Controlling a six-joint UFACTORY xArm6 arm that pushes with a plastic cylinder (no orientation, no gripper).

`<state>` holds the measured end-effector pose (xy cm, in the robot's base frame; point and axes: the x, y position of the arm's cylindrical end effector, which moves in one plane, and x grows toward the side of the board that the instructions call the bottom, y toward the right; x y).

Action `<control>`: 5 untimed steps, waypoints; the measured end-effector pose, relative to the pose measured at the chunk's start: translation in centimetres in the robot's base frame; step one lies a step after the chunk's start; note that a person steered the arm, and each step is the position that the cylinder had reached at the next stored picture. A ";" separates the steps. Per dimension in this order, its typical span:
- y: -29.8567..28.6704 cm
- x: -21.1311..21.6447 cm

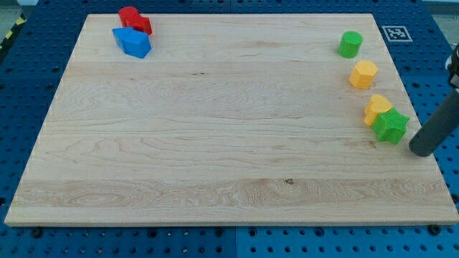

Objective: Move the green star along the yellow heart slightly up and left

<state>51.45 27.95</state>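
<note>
The green star (390, 126) lies near the board's right edge, touching the yellow heart (376, 108) just up and left of it. My tip (420, 150) rests on the board a short way to the right and below the green star, apart from it. The rod slants up to the view's right edge.
A yellow hexagon block (363, 74) and a green round block (350, 44) sit above the heart along the right side. A red block (135, 20) and a blue block (132, 42) touch each other at the top left. The wooden board (215, 143) lies on a blue pegboard.
</note>
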 end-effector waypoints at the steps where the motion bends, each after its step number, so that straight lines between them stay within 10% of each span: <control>1: 0.0 -0.4; 5: -1.7 -3.7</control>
